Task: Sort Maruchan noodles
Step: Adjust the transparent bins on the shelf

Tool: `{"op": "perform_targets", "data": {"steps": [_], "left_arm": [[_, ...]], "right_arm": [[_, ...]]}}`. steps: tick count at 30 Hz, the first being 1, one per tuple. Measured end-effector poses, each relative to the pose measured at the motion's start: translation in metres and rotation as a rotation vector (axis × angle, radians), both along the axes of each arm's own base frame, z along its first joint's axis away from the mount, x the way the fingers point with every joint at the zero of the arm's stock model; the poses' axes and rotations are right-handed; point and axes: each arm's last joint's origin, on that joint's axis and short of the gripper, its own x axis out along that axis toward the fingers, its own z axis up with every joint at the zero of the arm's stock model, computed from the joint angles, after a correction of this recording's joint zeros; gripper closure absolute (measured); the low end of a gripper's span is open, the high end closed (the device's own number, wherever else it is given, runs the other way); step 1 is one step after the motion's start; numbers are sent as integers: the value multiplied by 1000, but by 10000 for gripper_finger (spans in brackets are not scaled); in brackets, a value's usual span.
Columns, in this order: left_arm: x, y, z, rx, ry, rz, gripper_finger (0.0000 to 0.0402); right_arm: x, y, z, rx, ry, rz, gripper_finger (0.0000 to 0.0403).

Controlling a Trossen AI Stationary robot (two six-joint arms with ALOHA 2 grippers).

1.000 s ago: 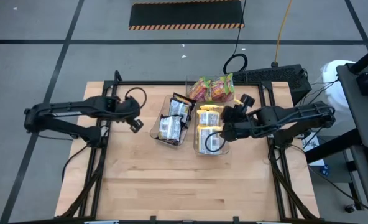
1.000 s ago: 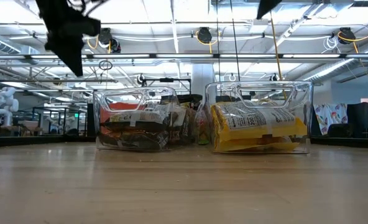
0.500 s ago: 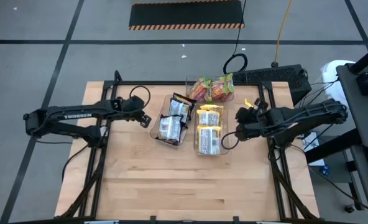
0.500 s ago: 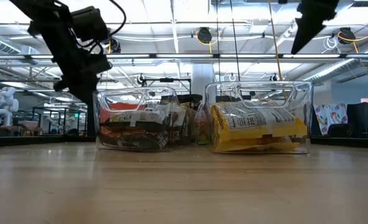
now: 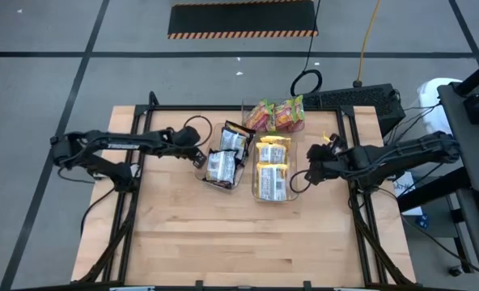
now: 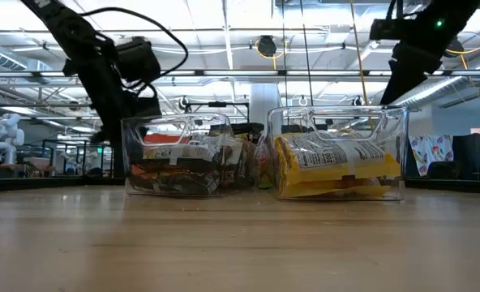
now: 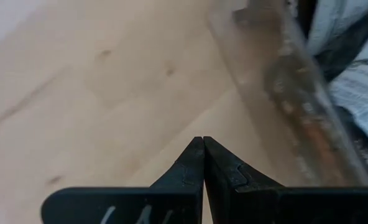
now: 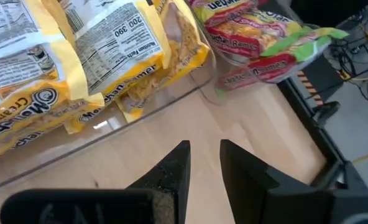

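Three clear plastic bins stand mid-table: the left bin (image 5: pixel 221 162) holds crinkly dark brown packets (image 5: pixel 223 158), the middle bin (image 5: pixel 272 171) yellow packets (image 8: pixel 66 43), and the far bin (image 5: pixel 273 115) pink-green packets (image 8: pixel 258 37). Exact counts are hidden by stacking. The left gripper (image 5: pixel 199 151), jaws pressed together and empty, sits beside the left bin. The right gripper (image 8: pixel 202 158), jaws narrowly parted and empty, hovers beside the middle bin.

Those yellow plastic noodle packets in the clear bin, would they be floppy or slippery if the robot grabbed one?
The yellow plastic noodle packets look glossy, so probably somewhat slippery. Their wrapper edges crinkle loosely, yet each keeps a flat block shape, so likely stiff in the middle and brittle under a hard squeeze. Stacked in the clear plastic bin, they probably weigh little.
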Motion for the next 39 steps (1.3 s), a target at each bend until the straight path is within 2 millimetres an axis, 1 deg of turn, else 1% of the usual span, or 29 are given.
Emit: {"op": "perform_targets", "data": {"steps": [6,13,21,29,39], "left_arm": [[12,2,-9,-51,-56,-40,396],[14,-1,-11,-79,-68,-62,396],[20,-15,-11,-93,-72,-102,396],[25,-29,-10,-128,-99,-137,396],[37,-48,-5,-148,-207,-172,396]], "right_arm": [[6,-2,-12,59,-37,40,321],[14,-7,-11,40,-95,63,321],[18,-15,-9,28,-131,38,321],[18,-16,-9,27,-130,32,321],[18,-16,-9,22,-123,40,321]]}}
